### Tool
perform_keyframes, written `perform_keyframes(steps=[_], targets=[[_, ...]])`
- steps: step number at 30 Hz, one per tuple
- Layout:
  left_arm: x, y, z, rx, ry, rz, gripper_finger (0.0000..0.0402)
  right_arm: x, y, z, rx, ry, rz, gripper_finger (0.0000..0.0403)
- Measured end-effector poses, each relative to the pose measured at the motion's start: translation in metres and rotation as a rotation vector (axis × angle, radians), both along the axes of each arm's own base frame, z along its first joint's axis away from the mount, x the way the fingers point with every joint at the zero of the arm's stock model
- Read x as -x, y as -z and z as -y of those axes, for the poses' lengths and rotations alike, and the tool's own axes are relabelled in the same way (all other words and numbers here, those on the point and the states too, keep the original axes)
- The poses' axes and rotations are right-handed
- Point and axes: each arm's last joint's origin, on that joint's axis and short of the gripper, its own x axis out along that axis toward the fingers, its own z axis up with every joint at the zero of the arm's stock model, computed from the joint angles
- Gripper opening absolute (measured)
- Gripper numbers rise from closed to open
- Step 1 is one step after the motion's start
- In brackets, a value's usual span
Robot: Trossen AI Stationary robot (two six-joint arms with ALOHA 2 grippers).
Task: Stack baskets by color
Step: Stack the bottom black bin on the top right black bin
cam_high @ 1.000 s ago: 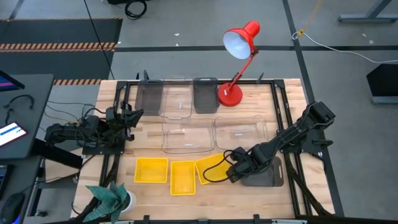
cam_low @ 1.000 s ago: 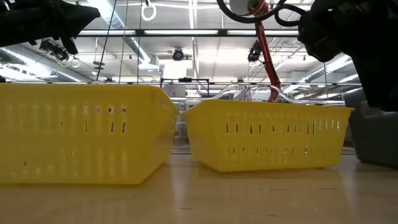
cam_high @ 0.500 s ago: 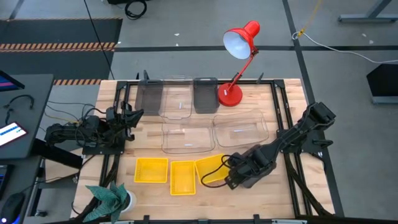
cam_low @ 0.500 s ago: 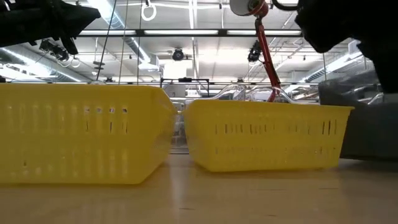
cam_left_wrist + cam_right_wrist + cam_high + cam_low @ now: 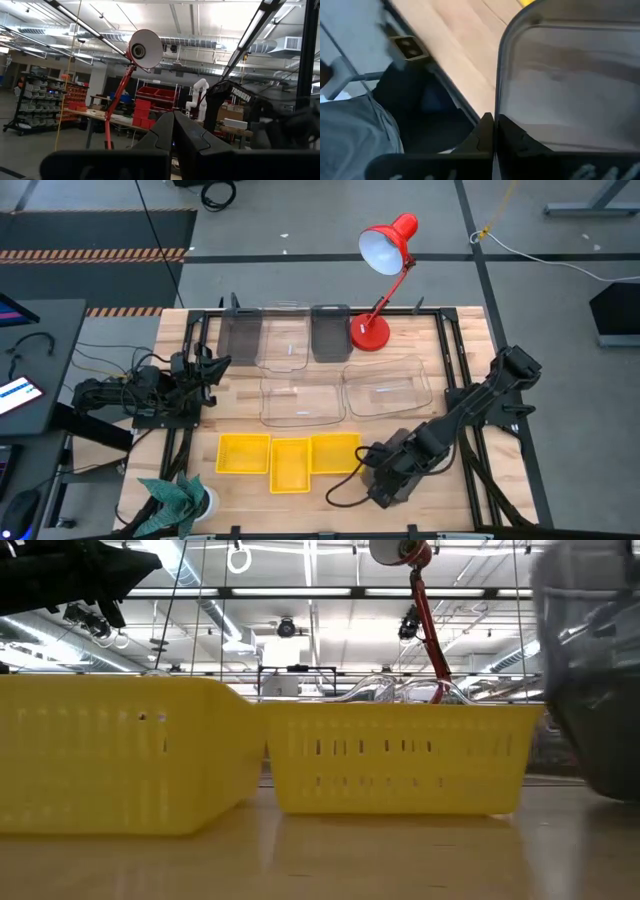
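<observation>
Three yellow baskets (image 5: 290, 460) sit side by side on their bottoms near the table's front edge. Just to their right my right gripper (image 5: 385, 482) is shut on a dark grey basket (image 5: 592, 680), which is raised and steeply tipped. Clear baskets (image 5: 300, 400) lie mid-table, with more clear and dark grey ones (image 5: 330, 332) along the far edge. My left gripper (image 5: 207, 368) waits shut at the table's left side, raised, with nothing between its fingers (image 5: 174, 127). My right gripper pinches the dark grey basket's rim (image 5: 496, 102) at one wall, one finger inside and one outside. It comes slanting down from the table's right. The basket is tipped up; whether its lower end still touches the table, I cannot tell.
A red desk lamp (image 5: 372, 330) stands at the far edge, its head over the floor behind. A black frame (image 5: 455, 370) borders the work area. A green plant (image 5: 175, 498) stands at the near left corner. Bare wood lies at the near right.
My right gripper has shut on the grey basket's rim, risen, rolled and gone toward the near edge. The basket has left its flat place at the near right and tipped up. The right-hand yellow basket has turned square and slid left against the middle one.
</observation>
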Motion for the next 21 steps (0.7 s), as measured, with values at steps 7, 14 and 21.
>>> perform_keyframes(steps=[7,14,21], targets=[[0.000,0.000,0.000,0.001,0.001,0.001,0.0014,0.001,-0.057,-0.003,0.151,-0.078,0.110,0.0005],[0.000,0.000,0.000,0.001,0.001,0.001,0.0019,0.004,-0.090,-0.001,0.265,-0.091,0.211,0.0004],[0.000,0.000,0.000,0.001,0.000,0.001,0.0019,0.008,-0.087,-0.001,0.237,-0.091,0.131,0.0004]])
